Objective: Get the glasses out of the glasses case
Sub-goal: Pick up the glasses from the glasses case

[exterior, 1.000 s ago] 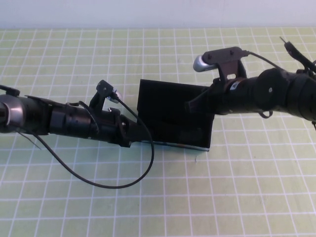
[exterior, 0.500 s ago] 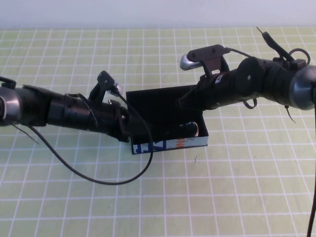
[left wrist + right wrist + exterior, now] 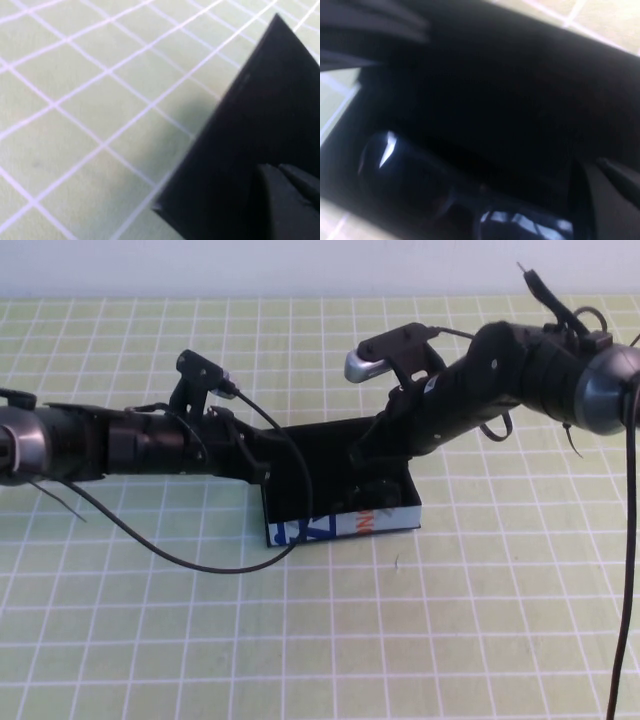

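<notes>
The glasses case [image 3: 340, 502] sits mid-desk, its white front strip with blue and orange print facing the robot's side, lid tilted back. From the left, the left gripper [image 3: 262, 455] reaches in at the case's left end, up against the black lid; whether its fingers are apart or together, I cannot tell. In the left wrist view a big black flat panel of the case [image 3: 255, 145] fills the corner, a dark fingertip [image 3: 287, 200] lying over it, with the green gridded desk [image 3: 90, 100] beyond.

From the right, the right gripper [image 3: 368, 455] dips down into the open case from above and behind. Its fingers, again, cannot be made out as open or closed. The right wrist view looks straight into the black-lined interior [image 3: 510, 100], and there are the glasses [image 3: 445, 200], lying in the bottom of the case, dark glossy lenses catching highlights. From the high view a rounded dark bit of the glasses [image 3: 385, 495] shows at the case's right end, just behind the front strip.
</notes>
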